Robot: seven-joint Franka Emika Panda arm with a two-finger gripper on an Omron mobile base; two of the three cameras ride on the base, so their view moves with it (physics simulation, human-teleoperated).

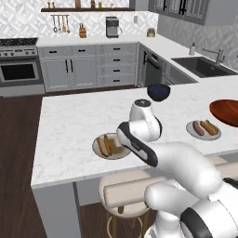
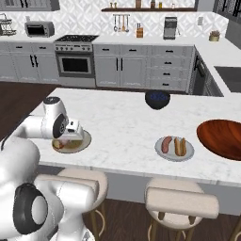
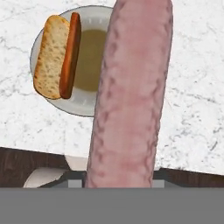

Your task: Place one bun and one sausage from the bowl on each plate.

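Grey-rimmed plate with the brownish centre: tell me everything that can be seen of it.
The round plate, pale grey at the rim with a brownish centre, lies flat on the white marbled counter near its front edge. On one side rests a split bun, its cut face golden-tan and its other half's crust reddish-brown. A thick pink sausage close to the hand camera hides its other side; whether they touch cannot be told.
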